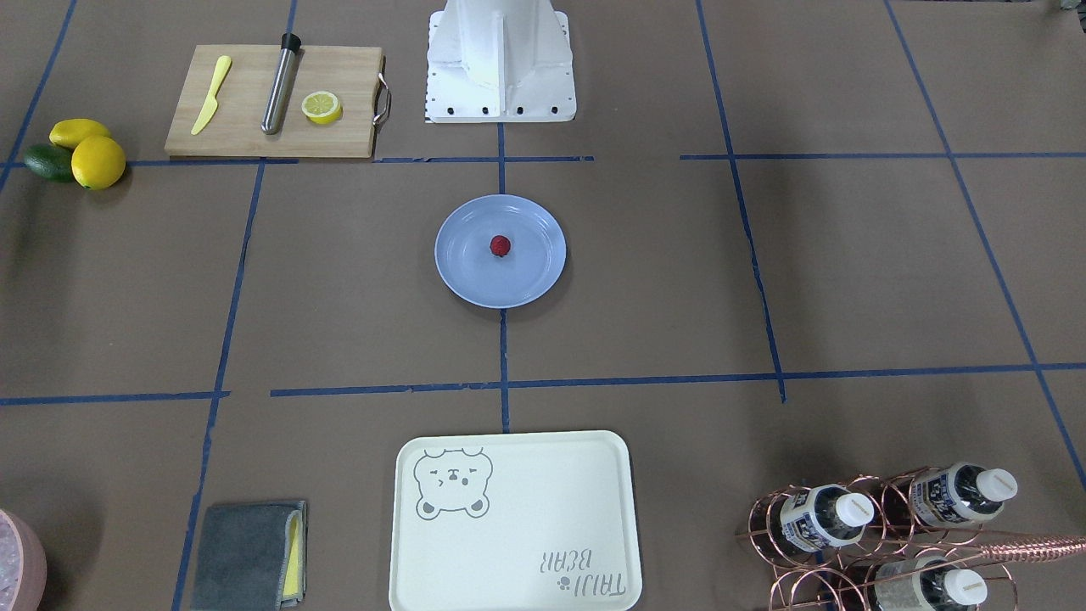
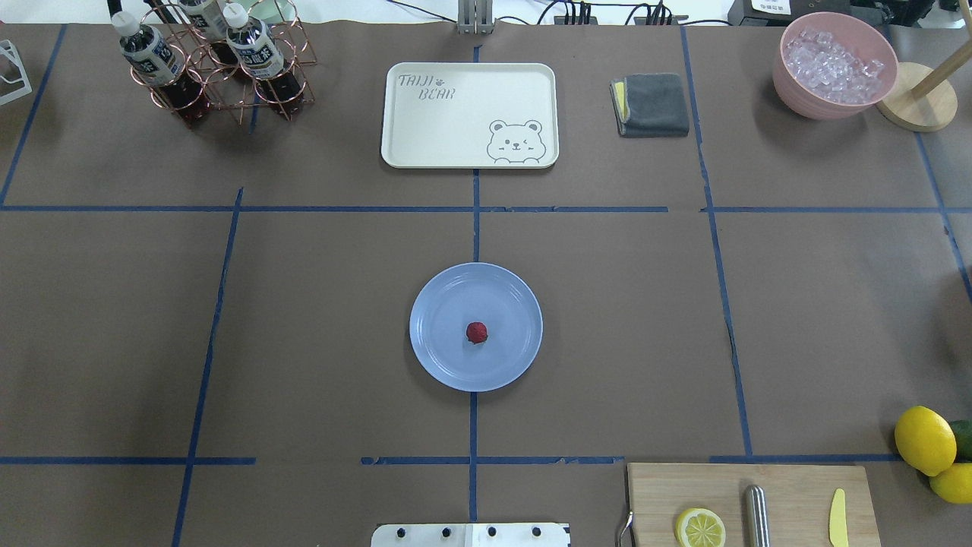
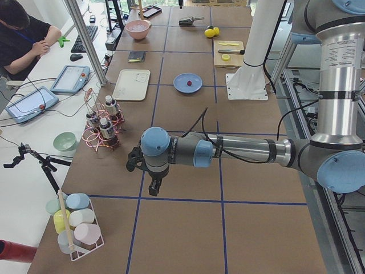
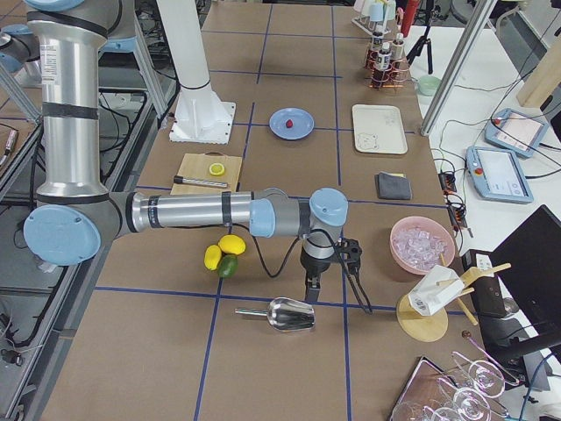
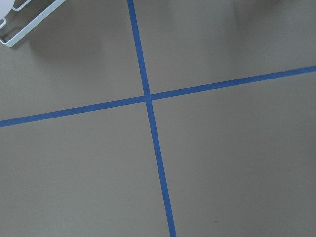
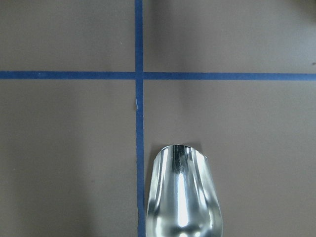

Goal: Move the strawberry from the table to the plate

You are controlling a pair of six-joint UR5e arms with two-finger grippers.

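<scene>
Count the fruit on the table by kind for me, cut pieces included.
Strawberry: 1, on the plate
Whole lemons: 2
Lemon half: 1, on the cutting board
Lime: 1
Total: 5

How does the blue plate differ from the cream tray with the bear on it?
The plate is round and plain light blue; the tray is rectangular, cream, printed with a bear and lettering. The plate holds the strawberry near its middle; the tray holds nothing. The plate looks smaller than the tray. Both lie flat on the table, with raised rims.
</scene>
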